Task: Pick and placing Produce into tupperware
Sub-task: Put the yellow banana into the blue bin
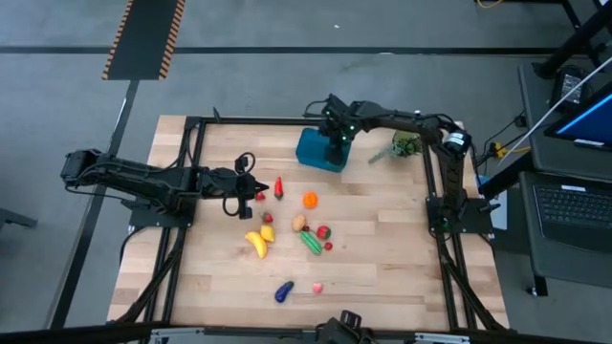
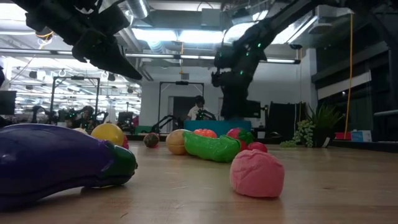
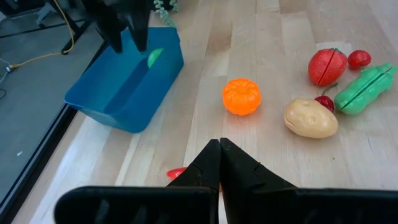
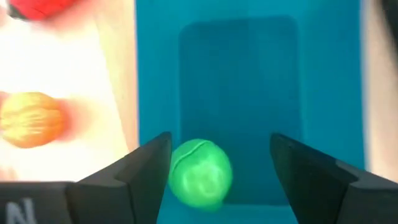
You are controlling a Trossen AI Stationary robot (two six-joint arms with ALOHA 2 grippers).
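High view: wooden table (image 1: 382,277) fills the middle of the frame, with both dark arms over it. Left arm (image 1: 134,180) reaches in from the left side, right arm (image 1: 402,121) from the far right corner.

Teal-blue tupperware (image 1: 316,151) sits near the far edge, about mid-table. Leafy plant sprig (image 1: 402,147) lies to its right, apart from it.

Right gripper (image 4: 221,168) hangs directly over the tub, fingers spread wide, gripping nothing. A green ball (image 4: 200,172) shows between the fingers in the right wrist view, with the tub floor behind it; whether it rests on that floor cannot be told.

Left gripper (image 3: 219,163) hovers left of centre, fingers pressed together, empty. A red chili (image 1: 278,187) lies just beside its tip.

Rest of the produce is loose on the table, well apart from the tub:
- yellow banana (image 1: 256,243), left of the cluster
- green pea pod (image 1: 311,242), just beside the potato
- purple eggplant (image 1: 283,291) near the front edge, with a pink piece (image 1: 316,286) beside it
- tan potato (image 1: 298,224)
- orange pumpkin (image 1: 310,200), between tub and cluster
- round red fruit (image 1: 324,231) touching the pod
- small red cherry (image 1: 328,246)

Low view shows the eggplant (image 2: 56,158) and the pink piece (image 2: 257,173) closest to the camera.
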